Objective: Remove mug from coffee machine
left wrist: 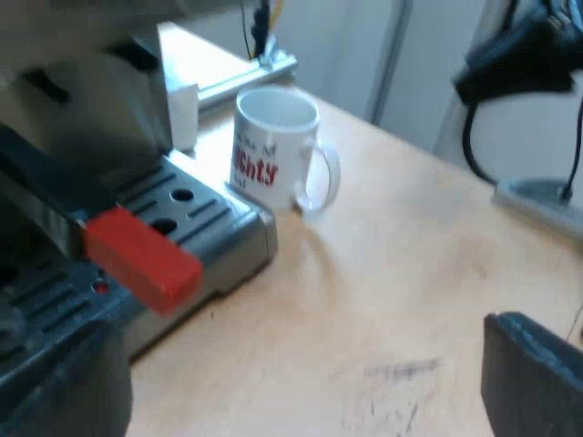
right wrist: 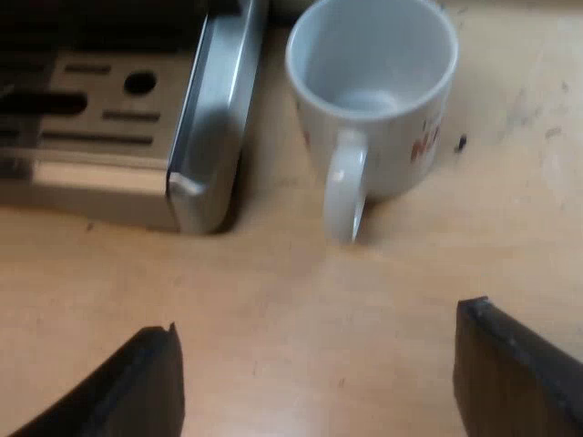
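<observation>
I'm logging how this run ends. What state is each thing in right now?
Mug: upright, empty, on the table beside the tray, held by nothing.
Handle: locked in the machine, red end showing.
Right hand: open, short of the mug.
Left hand: open, holding nothing.

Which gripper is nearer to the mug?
Right. The right gripper is open just before the handle of the mug; the left gripper is farther from it, beside the red handle end.
</observation>
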You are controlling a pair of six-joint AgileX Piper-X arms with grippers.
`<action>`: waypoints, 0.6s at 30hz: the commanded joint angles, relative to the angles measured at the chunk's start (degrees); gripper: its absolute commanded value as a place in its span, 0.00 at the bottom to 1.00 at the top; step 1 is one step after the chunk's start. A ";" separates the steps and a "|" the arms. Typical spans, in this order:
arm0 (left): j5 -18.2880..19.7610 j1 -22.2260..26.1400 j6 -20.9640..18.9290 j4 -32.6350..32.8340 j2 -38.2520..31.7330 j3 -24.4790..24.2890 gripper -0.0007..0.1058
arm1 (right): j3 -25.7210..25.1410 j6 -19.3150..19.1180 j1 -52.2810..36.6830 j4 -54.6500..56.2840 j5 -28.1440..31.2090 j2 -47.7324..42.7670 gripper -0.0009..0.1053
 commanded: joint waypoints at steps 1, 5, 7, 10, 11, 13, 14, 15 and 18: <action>-2.28 -0.08 -2.42 0.87 -0.27 -1.55 0.75 | -3.58 0.27 0.14 6.31 -0.74 -0.22 0.62; -8.90 -0.08 -3.20 6.22 1.11 -6.55 0.75 | -10.27 0.24 0.03 8.59 -0.08 0.41 0.62; -10.53 -0.08 -3.20 7.59 2.08 -8.28 0.75 | -12.20 0.24 0.03 8.87 0.14 1.31 0.62; -11.78 -0.08 -3.20 9.36 5.00 -11.65 0.75 | -15.65 0.57 0.03 10.85 0.41 4.17 0.62; -12.05 -0.08 -3.20 9.99 6.47 -12.98 0.75 | -17.12 0.56 0.03 12.16 0.40 5.83 0.62; -12.08 -0.08 -3.20 10.22 8.81 -14.44 0.75 | -19.30 0.56 0.03 13.87 0.56 8.44 0.62; -12.19 -0.08 -3.20 10.20 10.35 -15.30 0.75 | -20.65 0.56 0.03 14.73 0.56 10.30 0.62; -12.43 -0.08 -3.20 10.20 11.54 -15.91 0.75 | -21.75 0.56 0.03 15.45 0.45 11.81 0.62; -15.23 -0.08 -2.27 10.20 14.25 -17.26 0.75 | -24.46 -1.20 0.03 16.59 -1.19 15.42 0.62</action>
